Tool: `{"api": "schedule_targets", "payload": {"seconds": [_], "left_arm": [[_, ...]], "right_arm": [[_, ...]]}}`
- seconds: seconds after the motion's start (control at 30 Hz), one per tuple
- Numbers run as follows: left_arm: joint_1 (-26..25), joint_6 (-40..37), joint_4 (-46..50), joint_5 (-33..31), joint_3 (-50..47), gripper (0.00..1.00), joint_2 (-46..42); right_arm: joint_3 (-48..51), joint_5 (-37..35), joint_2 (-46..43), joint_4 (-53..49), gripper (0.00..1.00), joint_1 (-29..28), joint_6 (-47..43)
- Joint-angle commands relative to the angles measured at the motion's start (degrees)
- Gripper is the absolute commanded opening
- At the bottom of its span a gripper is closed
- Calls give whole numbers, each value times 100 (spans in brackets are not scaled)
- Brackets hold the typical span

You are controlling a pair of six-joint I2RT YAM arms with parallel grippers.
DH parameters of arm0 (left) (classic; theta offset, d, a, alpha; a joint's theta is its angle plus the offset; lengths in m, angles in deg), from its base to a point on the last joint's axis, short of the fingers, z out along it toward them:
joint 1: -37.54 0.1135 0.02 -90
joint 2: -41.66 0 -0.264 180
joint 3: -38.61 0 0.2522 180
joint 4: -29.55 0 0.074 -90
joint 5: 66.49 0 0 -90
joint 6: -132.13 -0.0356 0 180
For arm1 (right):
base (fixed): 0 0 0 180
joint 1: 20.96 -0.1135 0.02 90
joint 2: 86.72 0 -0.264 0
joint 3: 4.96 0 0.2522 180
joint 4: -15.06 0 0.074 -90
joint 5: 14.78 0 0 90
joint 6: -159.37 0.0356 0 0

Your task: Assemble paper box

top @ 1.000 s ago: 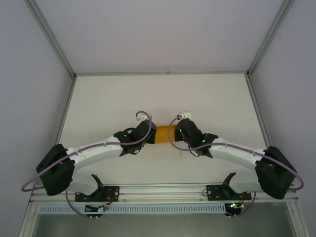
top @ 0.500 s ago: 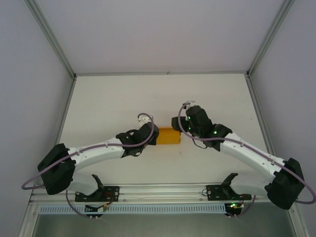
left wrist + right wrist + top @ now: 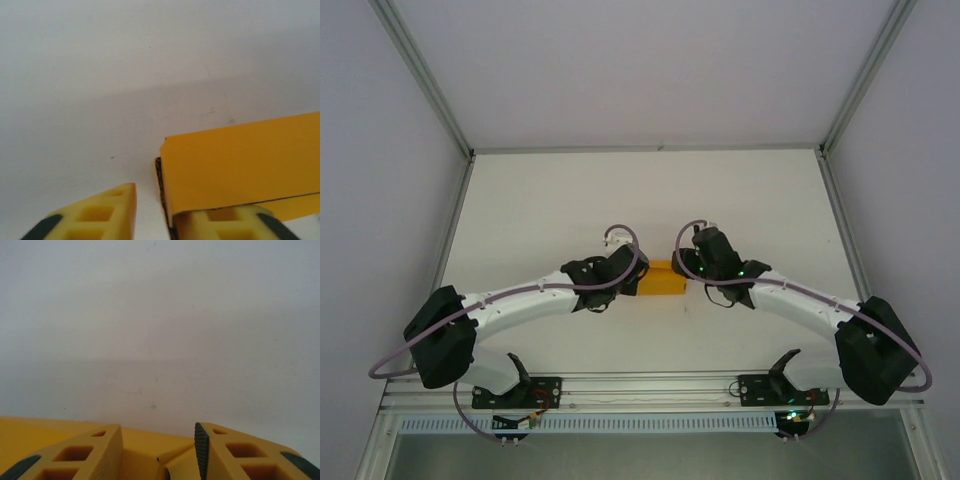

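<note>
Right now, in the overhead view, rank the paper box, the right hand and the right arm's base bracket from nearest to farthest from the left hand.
1. paper box, right against the left hand, on its right side.
2. right hand, just across the box.
3. right arm's base bracket, at the table's near edge, far right.

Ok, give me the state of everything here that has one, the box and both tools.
paper box, folded into box shape, lying on the table between the tools.
left tool, open, at one end of the box.
right tool, open, at the box's other end.
</note>
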Motion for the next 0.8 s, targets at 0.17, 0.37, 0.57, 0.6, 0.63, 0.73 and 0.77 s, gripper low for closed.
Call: {"api": "schedule_targets", "payload": {"seconds": [0.17, 0.37, 0.57, 0.6, 0.63, 0.73, 0.77], "left_arm": [[-22, -461, 1795, 840, 713, 96, -103], [26, -539, 1905, 1655, 1190, 100, -72], [430, -197, 1763, 1502, 1168, 100, -61], [552, -187, 1642, 1645, 1040, 100, -33], [661, -173, 1465, 1793, 893, 99, -17], [818, -179, 1028, 2103, 478, 87, -52], [835, -176, 871, 2170, 302, 82, -104]], "right_arm": [[720, -244, 94, 143, 36, -244, 216], [1049, -752, 126, 259, 34, -343, 231], [1187, -770, 13, 425, 34, -347, 74], [1178, -778, 7, 426, 34, -347, 73], [1164, -760, 18, 425, 34, -346, 53], [1169, -751, 51, 435, 34, -351, 57], [1177, -739, 72, 436, 34, -348, 63]]}}
